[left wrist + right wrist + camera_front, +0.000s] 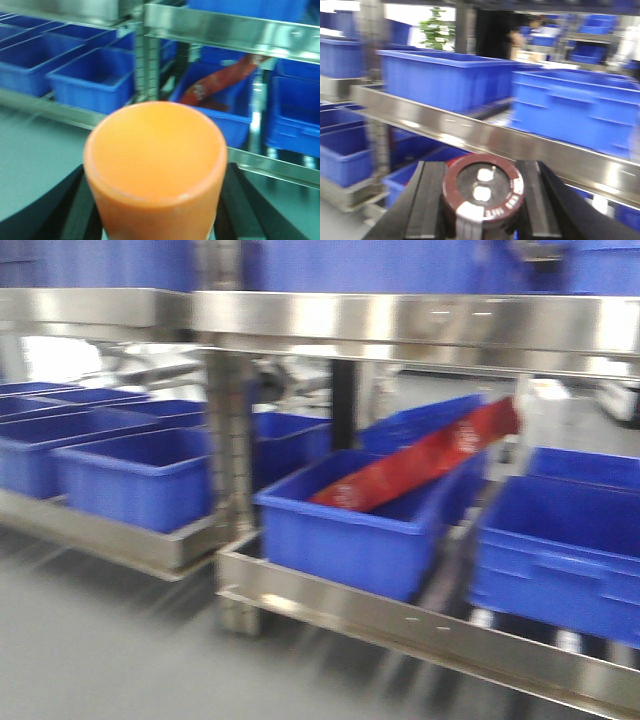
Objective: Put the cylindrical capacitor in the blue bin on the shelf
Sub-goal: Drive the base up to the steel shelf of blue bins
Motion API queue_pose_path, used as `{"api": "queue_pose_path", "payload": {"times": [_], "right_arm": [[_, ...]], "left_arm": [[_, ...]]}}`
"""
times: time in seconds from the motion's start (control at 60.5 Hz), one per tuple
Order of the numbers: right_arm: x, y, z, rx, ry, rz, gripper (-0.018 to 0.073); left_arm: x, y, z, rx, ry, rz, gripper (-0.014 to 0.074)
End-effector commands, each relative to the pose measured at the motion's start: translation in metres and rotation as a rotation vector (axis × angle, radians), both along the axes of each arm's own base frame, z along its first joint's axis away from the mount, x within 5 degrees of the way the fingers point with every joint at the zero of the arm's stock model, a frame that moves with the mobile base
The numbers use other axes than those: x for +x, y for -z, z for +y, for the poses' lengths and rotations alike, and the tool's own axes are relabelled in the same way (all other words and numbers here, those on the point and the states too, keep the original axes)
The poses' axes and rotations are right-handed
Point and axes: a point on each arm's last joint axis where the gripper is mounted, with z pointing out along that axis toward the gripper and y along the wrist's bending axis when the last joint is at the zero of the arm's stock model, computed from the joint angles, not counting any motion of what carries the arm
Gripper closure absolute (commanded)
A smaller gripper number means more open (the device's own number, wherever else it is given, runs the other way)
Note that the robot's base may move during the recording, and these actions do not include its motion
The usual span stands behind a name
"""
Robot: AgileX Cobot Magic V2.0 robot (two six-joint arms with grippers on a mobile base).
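Note:
My right gripper [482, 200] is shut on the cylindrical capacitor [483, 192], a dark brown-black cylinder with two silver terminals on top and a pale grey stripe down its side. It is held in front of the steel shelf's front rail [470, 131], with blue bins [445, 77] on the level above. My left gripper [155, 210] is shut on an orange cylinder [155, 165], facing the shelf [230, 31]. In the front view the shelf [400, 325] holds a blue bin [350, 530] with a red packet [420, 465] in it. Neither gripper shows in the front view.
Several more blue bins [130, 475] stand on the lower left rack, and one at the lower right [570, 550]. A steel upright post [230, 440] divides the two racks. The grey floor [110, 640] lies in front. All views are motion-blurred.

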Motion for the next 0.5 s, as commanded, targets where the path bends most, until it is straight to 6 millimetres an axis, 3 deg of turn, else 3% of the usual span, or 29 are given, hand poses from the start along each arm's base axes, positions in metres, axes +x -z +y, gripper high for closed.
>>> {"api": "queue_pose_path", "payload": {"times": [0.0, 0.479], "right_arm": [[-0.0004, -0.0018, -0.0003, 0.000, 0.003, -0.022, 0.0669], [-0.0004, -0.0018, -0.0003, 0.000, 0.003, -0.022, 0.0669]], "left_arm": [[-0.0010, -0.0029, -0.0008, -0.009, 0.010, -0.024, 0.0707], [-0.0010, -0.0029, -0.0008, -0.009, 0.010, -0.024, 0.0707]]}}
